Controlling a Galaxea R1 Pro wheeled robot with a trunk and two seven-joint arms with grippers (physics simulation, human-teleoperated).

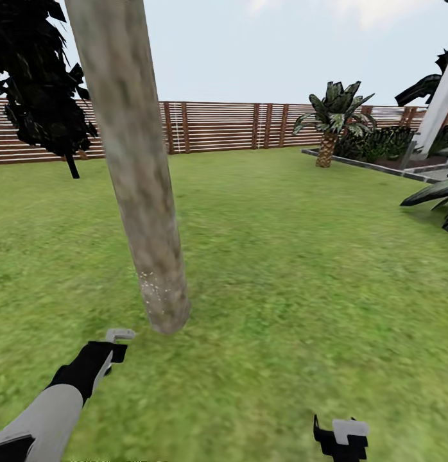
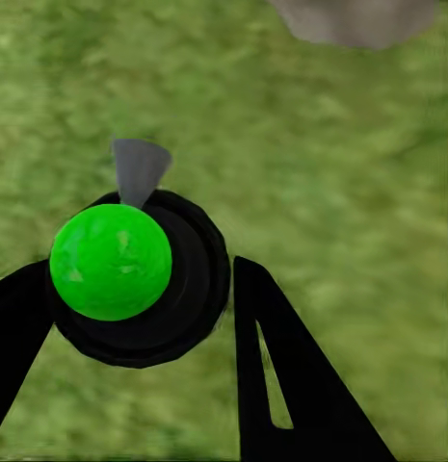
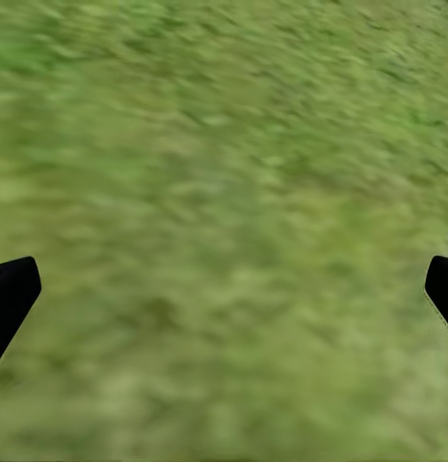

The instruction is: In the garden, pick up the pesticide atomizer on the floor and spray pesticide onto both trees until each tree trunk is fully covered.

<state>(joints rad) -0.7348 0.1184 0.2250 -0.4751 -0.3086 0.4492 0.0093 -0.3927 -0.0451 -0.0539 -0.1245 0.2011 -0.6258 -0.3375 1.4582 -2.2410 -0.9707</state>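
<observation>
Tree trunk [image 1: 137, 173] mottled, matt, rough-looking; fence [image 1: 217, 126] slatted wood; atomizer [image 2: 111, 261] ball glossy green plastic.

Left end effector [image 1: 110, 351] low and extended forward, fingers closed on something; right end effector [image 1: 341, 437] spread apart.

No text, label, brand, number or sign can be read anywhere in these pictures.
</observation>
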